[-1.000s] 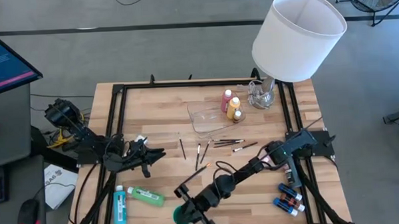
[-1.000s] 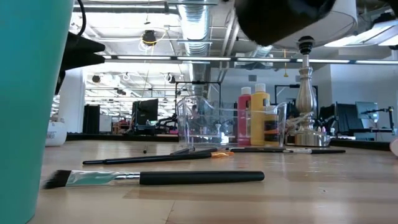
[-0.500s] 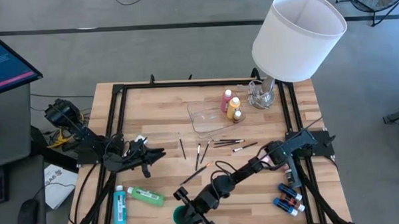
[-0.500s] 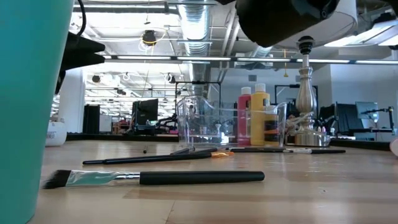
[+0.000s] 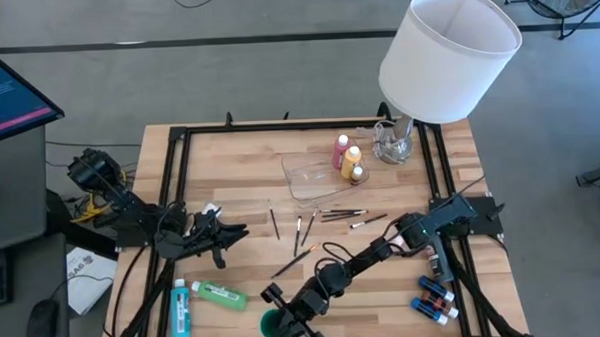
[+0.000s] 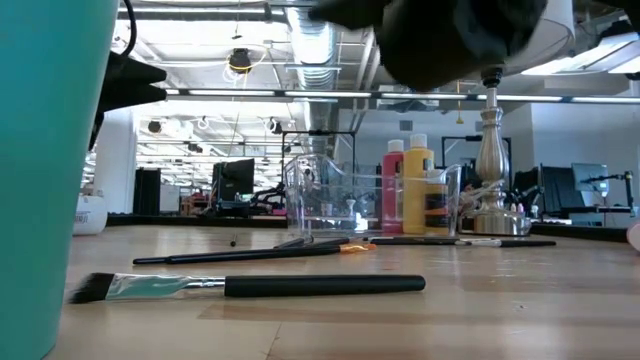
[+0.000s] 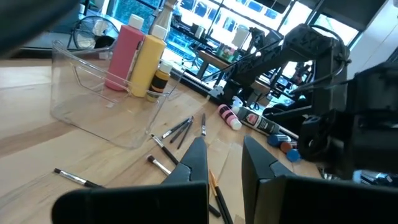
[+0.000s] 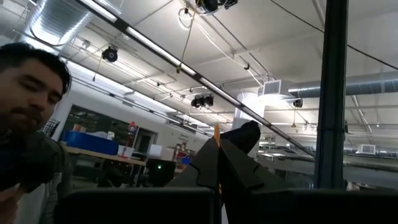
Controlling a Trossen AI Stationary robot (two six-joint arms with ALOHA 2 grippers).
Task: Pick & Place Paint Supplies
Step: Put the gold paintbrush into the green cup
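Observation:
My right gripper (image 8: 217, 149) hangs over the near edge (image 5: 270, 294), slanting upward, shut on a thin brush, just above a teal cup (image 5: 276, 327). My left gripper (image 7: 222, 146) waits at the table's left (image 5: 228, 241), level, open, with nothing between its fingers. Several thin brushes (image 5: 327, 220) lie mid-table, and a flat brush (image 6: 250, 287) lies nearer. A pink bottle (image 5: 341, 150) and a yellow bottle (image 5: 352, 167) stand in the clear tray (image 5: 310, 178). A green bottle (image 5: 219, 294) and a blue one (image 5: 179, 309) lie on their sides at the near left. Tiny bottles (image 5: 435, 296) lie at the near right. My right gripper pinches the brush between its two fingers. A thin orange length of it (image 8: 216, 138) sticks out past the fingertips, along the fingers and slanting upward. The fingers hide the rest of the brush.
A lamp with a big white shade (image 5: 448, 53) stands at the far right corner on a shiny base (image 5: 394, 140). A black frame (image 5: 180, 163) runs round the tabletop. A person (image 8: 28, 112) shows beyond the table in the right wrist view.
My right gripper has sunk slightly toward the teal cup at the near edge and has turned a little, still shut on the brush.

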